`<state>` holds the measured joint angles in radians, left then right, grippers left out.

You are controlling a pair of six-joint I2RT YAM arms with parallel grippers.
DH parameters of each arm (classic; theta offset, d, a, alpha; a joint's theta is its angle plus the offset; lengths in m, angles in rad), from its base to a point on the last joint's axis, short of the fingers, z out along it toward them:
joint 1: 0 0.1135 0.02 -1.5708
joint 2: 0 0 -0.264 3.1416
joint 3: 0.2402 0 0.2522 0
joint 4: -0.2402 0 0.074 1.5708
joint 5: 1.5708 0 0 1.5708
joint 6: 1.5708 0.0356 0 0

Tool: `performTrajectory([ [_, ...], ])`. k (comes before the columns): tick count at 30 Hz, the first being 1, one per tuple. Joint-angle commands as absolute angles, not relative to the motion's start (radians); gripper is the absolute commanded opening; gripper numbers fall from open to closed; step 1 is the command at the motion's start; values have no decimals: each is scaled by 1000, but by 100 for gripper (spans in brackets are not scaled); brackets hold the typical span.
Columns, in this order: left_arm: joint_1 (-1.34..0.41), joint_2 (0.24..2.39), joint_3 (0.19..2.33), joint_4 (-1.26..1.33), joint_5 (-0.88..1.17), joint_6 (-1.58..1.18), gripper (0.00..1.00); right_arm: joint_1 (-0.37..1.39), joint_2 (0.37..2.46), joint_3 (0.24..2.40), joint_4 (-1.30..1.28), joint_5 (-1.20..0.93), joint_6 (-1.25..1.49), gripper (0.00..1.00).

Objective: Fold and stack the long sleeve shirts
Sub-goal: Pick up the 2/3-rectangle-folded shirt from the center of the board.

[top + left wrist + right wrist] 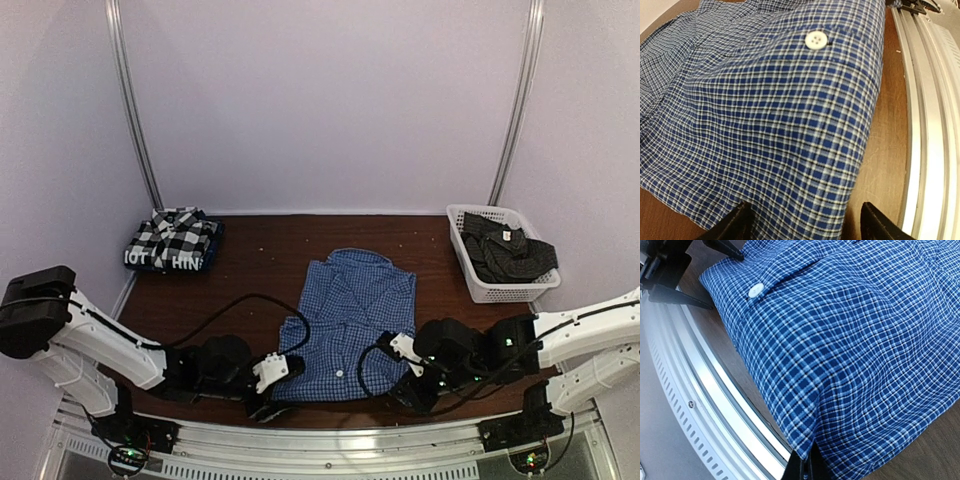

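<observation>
The blue fine-check shirt [350,315] lies spread on the brown table, collar to the far side. My left gripper [288,372] is at its near left hem. In the left wrist view it [805,227] is open, its fingers [732,225] wide apart with the hem [790,125] between them. My right gripper [390,348] is at the near right corner. In the right wrist view it [807,467] is shut on the corner of the blue shirt [840,340]. The black-and-white plaid shirt [178,232] lies folded on the navy lettered one [165,262] at the back left. The dark charcoal shirt [505,250] is in the basket.
A white basket [478,280] stands at the back right. A metal rail [930,125] runs along the table's near edge, close to both grippers; it also shows in the right wrist view [700,390]. White walls enclose the table's back and sides.
</observation>
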<state>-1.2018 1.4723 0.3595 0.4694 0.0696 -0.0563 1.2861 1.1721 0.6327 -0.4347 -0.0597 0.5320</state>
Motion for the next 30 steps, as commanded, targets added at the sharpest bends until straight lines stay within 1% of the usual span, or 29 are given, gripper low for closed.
performTrajectory([
  [1,-1240,1522,413,455,-70,-11,72,1238,1109,604,-418,-147,545,0],
  [4,-1260,1531,426,448,-145,-10,57,1215,1086,589,-402,-180,536,0],
  [8,-1273,1524,446,412,-194,-10,31,1202,1070,579,-401,-203,527,0],
  [11,-1273,1505,479,358,-154,-36,13,1201,1062,579,-408,-209,522,0],
  [14,-1273,1484,536,263,-85,-85,0,1201,1057,583,-423,-192,521,0],
  [19,-1272,1443,654,87,-2,-179,0,1203,1058,580,-432,-158,534,1],
  [22,-1264,1420,714,12,59,-216,0,1205,1056,578,-434,-142,537,5],
  [24,-1245,1405,739,-30,110,-230,0,1206,1051,578,-435,-134,541,9],
  [25,-1236,1398,749,-45,131,-237,0,1209,1048,580,-438,-129,542,13],
  [28,-1200,1377,767,-87,199,-250,0,1227,1024,582,-443,-107,551,31],
  [30,-1173,1361,779,-117,242,-261,0,1241,1009,586,-448,-84,557,39],
])
